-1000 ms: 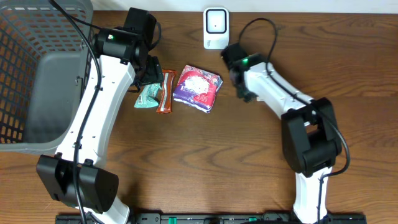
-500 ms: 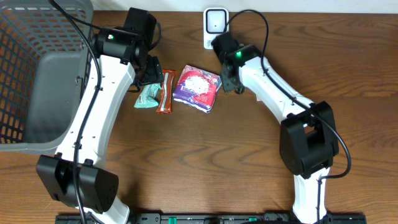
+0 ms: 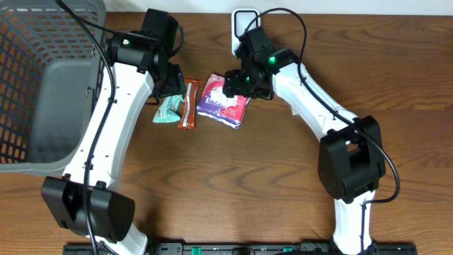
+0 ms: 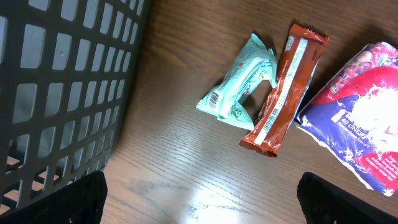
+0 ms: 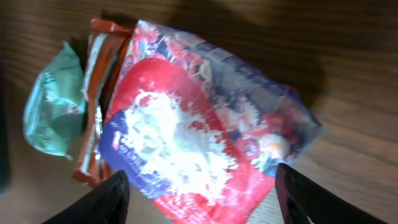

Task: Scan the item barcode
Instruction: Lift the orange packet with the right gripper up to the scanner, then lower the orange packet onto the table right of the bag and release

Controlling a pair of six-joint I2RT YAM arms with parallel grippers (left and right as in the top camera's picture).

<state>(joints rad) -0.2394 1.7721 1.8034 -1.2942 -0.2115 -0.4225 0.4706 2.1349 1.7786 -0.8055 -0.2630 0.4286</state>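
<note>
The right claw [image 3: 237, 85] hangs just above the bag [image 5: 199, 137], a little above the middle of the overhead view. Its jaws are released and partly open: from the wrist view one finger [image 5: 115, 199] sits at the lower left and the other at the lower right, with the bag lying flat between and beneath them. Neither finger presses on it.

The bag is purple and red with a white patch. It lies on the table [image 3: 212, 184] below the white scanner [image 3: 238, 21], which stands at the top edge of the overhead view, partly hidden by the right arm.

Just left of the bag lies an orange bar [image 3: 188, 105], touching or nearly touching it. A green packet [image 3: 168, 108] is tucked against the bar's left side. From the left wrist, a small barcode shows on the packet's lower end.

The left claw [image 3: 172, 83] hovers over the top of the packet and bar. Its jaws are released as well, fully wide, holding nothing.

A grey basket [image 3: 21, 42] fills the upper left of the overhead view, well apart from the bag.
</note>
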